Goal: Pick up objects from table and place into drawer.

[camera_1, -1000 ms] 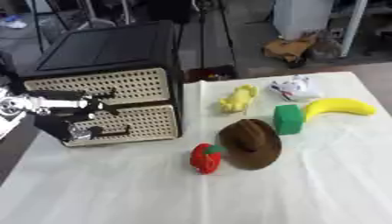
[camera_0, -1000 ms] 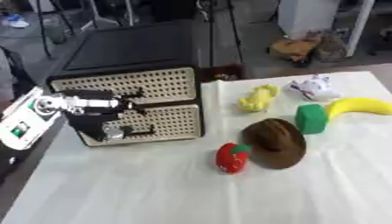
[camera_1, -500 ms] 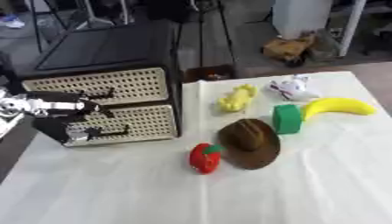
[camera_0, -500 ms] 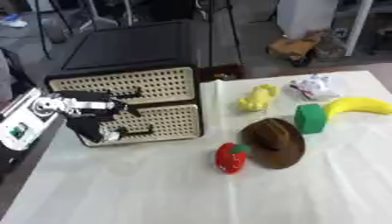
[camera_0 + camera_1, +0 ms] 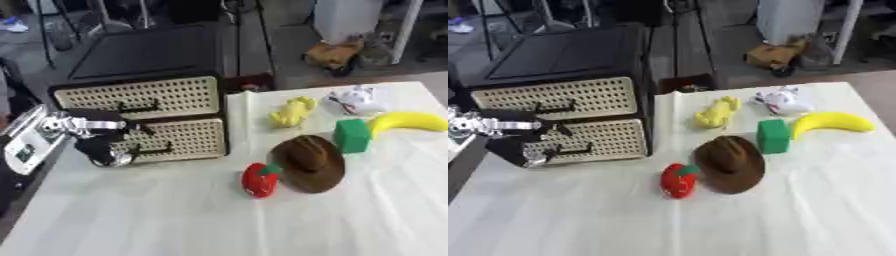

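Note:
A black drawer unit (image 5: 144, 60) with two cream perforated drawer fronts stands at the table's back left. My left hand (image 5: 98, 144) is right up against the left part of the lower drawer (image 5: 179, 139), close to its dark handle (image 5: 150, 149). Both drawers look closed. On the white cloth to the right lie a red pepper-like toy (image 5: 260, 179), a brown hat (image 5: 308, 162), a green block (image 5: 352, 135), a banana (image 5: 411, 122), a yellow toy (image 5: 293, 111) and a white toy (image 5: 357, 99). My right hand shows in no view.
The table's left edge (image 5: 35, 200) runs just beside my left arm. Open white cloth (image 5: 175, 220) fills the front of the table. Stands and floor clutter (image 5: 337, 52) lie beyond the far edge.
My left hand has sunk a little along the lower drawer front. The objects on the cloth have not moved.

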Available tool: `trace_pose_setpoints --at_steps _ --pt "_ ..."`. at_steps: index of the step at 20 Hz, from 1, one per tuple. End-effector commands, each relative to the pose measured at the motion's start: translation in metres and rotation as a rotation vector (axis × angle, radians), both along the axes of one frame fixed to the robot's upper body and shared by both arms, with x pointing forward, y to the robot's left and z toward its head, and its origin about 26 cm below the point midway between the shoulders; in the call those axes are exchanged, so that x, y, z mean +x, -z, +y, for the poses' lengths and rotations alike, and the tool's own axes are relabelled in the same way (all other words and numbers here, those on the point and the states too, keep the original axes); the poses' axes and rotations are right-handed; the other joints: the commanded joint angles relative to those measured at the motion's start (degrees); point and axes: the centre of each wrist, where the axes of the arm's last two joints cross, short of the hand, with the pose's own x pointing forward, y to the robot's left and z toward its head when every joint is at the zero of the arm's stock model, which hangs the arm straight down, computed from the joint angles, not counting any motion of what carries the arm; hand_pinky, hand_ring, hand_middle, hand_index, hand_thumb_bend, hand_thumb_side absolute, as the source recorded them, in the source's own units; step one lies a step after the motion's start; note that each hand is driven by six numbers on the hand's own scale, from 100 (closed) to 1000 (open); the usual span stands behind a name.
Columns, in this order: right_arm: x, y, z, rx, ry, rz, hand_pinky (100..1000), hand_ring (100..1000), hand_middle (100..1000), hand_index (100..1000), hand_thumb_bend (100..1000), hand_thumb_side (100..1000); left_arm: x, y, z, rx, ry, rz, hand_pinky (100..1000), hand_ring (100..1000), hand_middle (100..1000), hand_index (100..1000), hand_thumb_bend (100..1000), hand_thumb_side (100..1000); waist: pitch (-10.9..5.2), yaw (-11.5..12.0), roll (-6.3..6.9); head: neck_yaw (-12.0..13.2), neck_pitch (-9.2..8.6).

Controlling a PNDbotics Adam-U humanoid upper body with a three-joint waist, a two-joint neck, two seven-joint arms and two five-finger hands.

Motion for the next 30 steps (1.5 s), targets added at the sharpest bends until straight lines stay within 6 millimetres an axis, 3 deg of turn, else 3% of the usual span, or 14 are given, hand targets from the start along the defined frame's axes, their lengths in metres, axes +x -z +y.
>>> trace_pose_setpoints --at_steps 1,18,30 --pt "-0.004 -0.01 0.0 -0.013 0.004 -0.035 689 795 756 820 100 1000 0.002 -0.005 0.006 0.112 0.122 0.057 100 100 100 980 100 517 -0.46 -0.1 -0.18 0.0 -0.59" --pt "-0.004 -0.012 0.0 -0.008 0.012 -0.038 689 796 754 818 100 1000 0.007 0.017 0.014 0.118 0.077 0.11 100 100 100 940 100 535 0.64 -1.0 0.4 0.0 -0.76" --pt "-0.004 -0.012 -0.001 -0.005 0.013 -0.036 693 798 754 819 100 1000 0.008 0.023 0.012 0.115 0.088 0.123 100 100 100 812 100 545 0.55 -0.9 0.37 0.1 -0.76"
